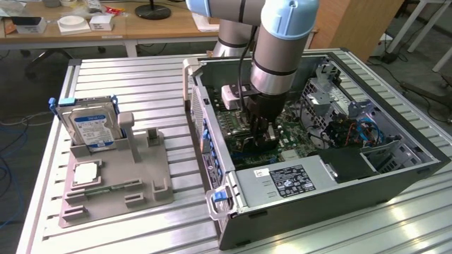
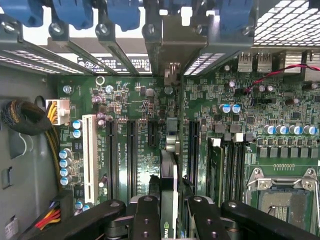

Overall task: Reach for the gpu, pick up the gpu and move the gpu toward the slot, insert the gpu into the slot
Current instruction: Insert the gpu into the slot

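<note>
Gpu (image 2: 169, 170) stands edge-on, gripped by the tool (image 2: 170, 220); lower edge hidden.

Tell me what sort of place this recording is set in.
Probably a robotics lab or workshop set up for computer assembly: an open PC case on a slatted aluminium table, a grey parts fixture holding a hard drive, and cluttered wooden desks behind.

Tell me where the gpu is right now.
The gpu stands on edge between the gripper's fingers, inside the computer case, above the motherboard's black slots.
</note>
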`<state>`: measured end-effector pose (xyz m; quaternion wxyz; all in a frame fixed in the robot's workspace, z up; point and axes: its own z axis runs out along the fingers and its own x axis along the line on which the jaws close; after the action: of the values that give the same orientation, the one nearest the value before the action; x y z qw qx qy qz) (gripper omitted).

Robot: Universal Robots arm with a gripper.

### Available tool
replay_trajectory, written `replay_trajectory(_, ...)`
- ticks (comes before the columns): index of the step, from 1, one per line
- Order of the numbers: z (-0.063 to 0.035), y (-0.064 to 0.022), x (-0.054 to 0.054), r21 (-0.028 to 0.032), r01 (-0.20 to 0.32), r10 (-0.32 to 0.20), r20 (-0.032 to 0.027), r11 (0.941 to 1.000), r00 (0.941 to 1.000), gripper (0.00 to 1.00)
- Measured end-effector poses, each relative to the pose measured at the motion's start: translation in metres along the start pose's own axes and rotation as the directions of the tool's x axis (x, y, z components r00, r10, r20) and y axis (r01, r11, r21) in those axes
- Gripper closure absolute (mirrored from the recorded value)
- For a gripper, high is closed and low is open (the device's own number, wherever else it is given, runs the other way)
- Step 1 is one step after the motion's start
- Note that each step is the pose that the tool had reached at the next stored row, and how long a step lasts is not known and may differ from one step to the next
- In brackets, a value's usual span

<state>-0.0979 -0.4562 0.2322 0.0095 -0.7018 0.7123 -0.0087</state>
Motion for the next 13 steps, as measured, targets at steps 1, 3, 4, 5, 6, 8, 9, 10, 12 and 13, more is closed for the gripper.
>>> replay_trajectory(1, 0.0000, 0.0000, 0.0000, 0.0000, 0.000, 0.000, 0.0000, 1.0000, 1.0000, 0.74)
replay_trajectory(3, 0.0000, 0.0000, 0.0000, 0.0000, 0.000, 0.000, 0.0001, 1.0000, 1.0000, 0.74)
replay_trajectory(4, 0.0000, 0.0000, 0.0000, 0.0000, 0.000, 0.000, 0.0001, 1.0000, 1.0000, 0.74)
replay_trajectory(5, 0.0000, 0.0000, 0.0000, 0.0000, 0.000, 0.000, 0.0001, 1.0000, 1.0000, 0.74)
replay_trajectory(6, 0.0000, 0.0000, 0.0000, -0.0002, 0.000, 0.000, 0.0002, 1.0000, 1.0000, 0.74)
replay_trajectory(8, 0.0006, 0.0004, -0.0003, -0.0005, -0.001, 0.001, 0.0032, 1.0000, 1.0000, 0.74)
replay_trajectory(9, 0.0002, 0.0003, -0.0003, 0.0006, -0.001, 0.001, 0.0026, 1.0000, 1.0000, 0.73)
replay_trajectory(10, -0.0011, 0.0002, -0.0002, 0.0007, -0.001, 0.001, 0.0019, 1.0000, 1.0000, 0.73)
replay_trajectory(12, -0.0048, -0.0001, -0.0001, 0.0001, 0.000, 0.000, 0.0008, 1.0000, 1.0000, 0.67)
replay_trajectory(13, -0.0069, -0.0001, 0.0000, 0.0000, 0.000, 0.000, 0.0007, 1.0000, 1.0000, 0.67)
